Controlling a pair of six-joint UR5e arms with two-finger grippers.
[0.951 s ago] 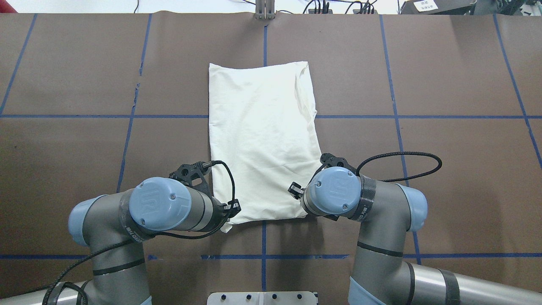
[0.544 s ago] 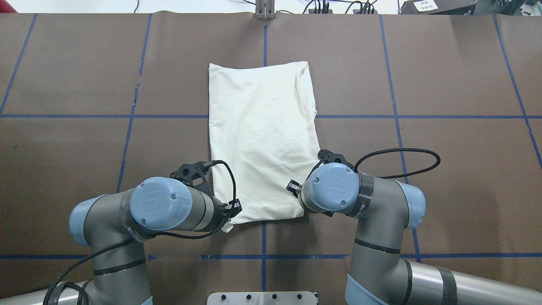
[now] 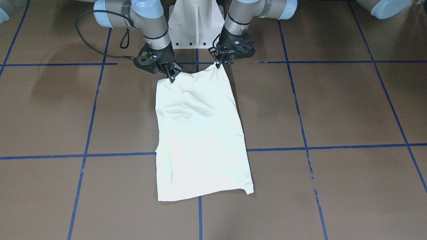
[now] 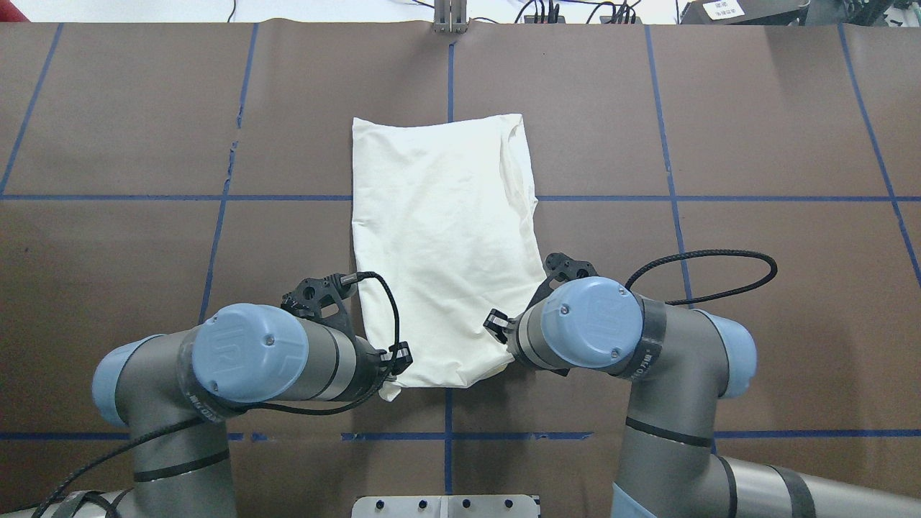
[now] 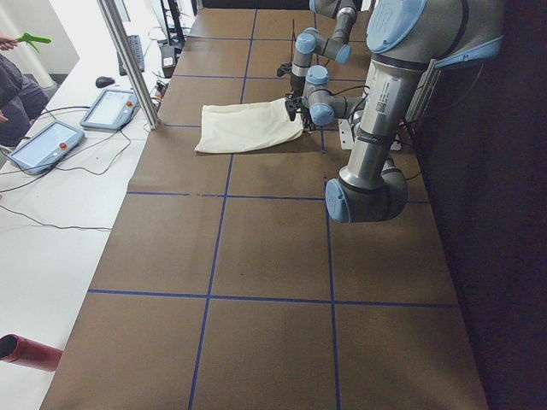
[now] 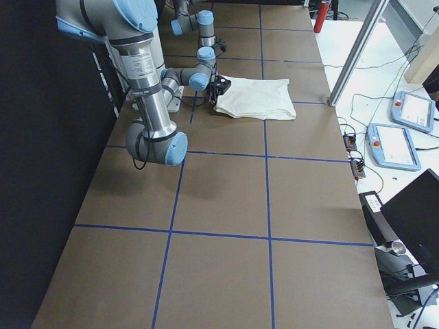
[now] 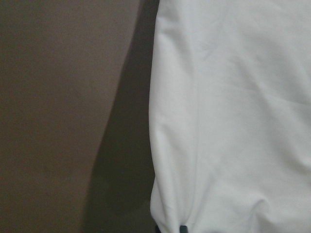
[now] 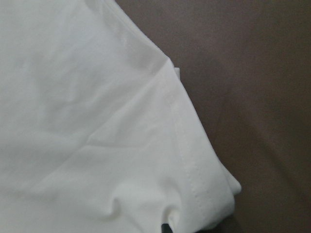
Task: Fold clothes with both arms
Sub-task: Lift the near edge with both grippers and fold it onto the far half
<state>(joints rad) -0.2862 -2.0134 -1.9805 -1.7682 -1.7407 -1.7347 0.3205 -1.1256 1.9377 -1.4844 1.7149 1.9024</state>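
The brown tabletop (image 3: 333, 106) is carrying the cream shirt (image 3: 200, 133), lying plain side up at its middle; left arm (image 4: 237, 360) and right arm (image 4: 597, 331) are bending over its near end, left pincer (image 3: 218, 64) and right pincer (image 3: 170, 76) each clamping a corner, hem lifted, probably for folding it forward.

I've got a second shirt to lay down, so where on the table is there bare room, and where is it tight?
Bare table lies on both sides of the T-shirt, out to the table's ends, and beyond its far edge. It is crowded at the near edge, where the left end effector and right end effector pinch the shirt's corners.
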